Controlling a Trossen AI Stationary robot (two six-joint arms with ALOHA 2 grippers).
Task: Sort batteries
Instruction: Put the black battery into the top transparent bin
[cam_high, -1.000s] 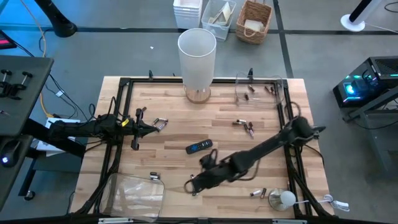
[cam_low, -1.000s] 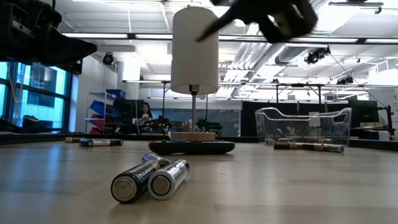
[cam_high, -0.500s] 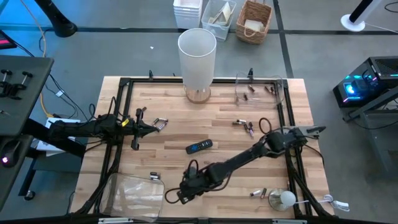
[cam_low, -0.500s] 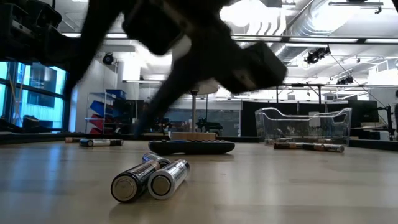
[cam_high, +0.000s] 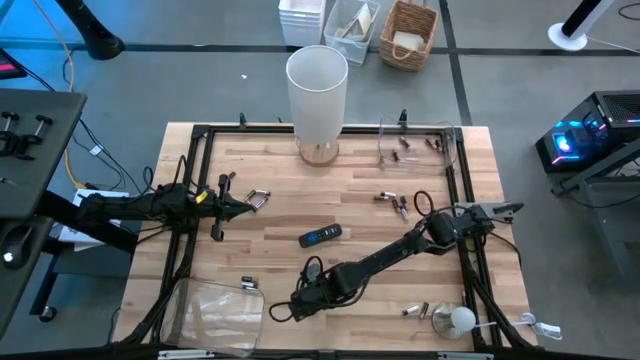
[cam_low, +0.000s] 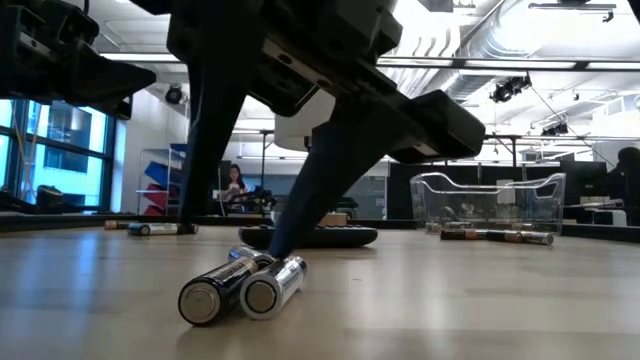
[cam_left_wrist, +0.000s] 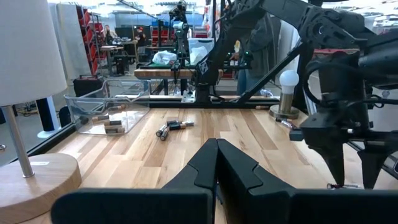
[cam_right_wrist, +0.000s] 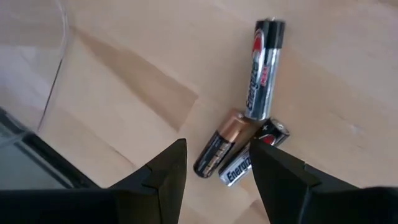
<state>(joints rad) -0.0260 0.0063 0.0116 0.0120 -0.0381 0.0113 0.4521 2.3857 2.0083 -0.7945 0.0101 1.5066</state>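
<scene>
The right pincer (cam_right_wrist: 214, 163) is hovering spread over a cluster of three batteries (cam_right_wrist: 252, 146) lying near the middle of the desk's (cam_high: 360, 175) near edge, beside a clear tray (cam_high: 215, 310). Farther back, a black remote (cam_high: 320, 236) is resting mid-desk. The left pincer (cam_left_wrist: 216, 163), pressed together, is waiting at the left edge.

third battery (cam_right_wrist: 244, 167) partly behind right gripper's fingers (cam_right_wrist: 281, 171); both its ends seen. bin (cam_right_wrist: 25, 74) cut by edge. batteries (cam_high: 250, 283) too small to type.
</scene>
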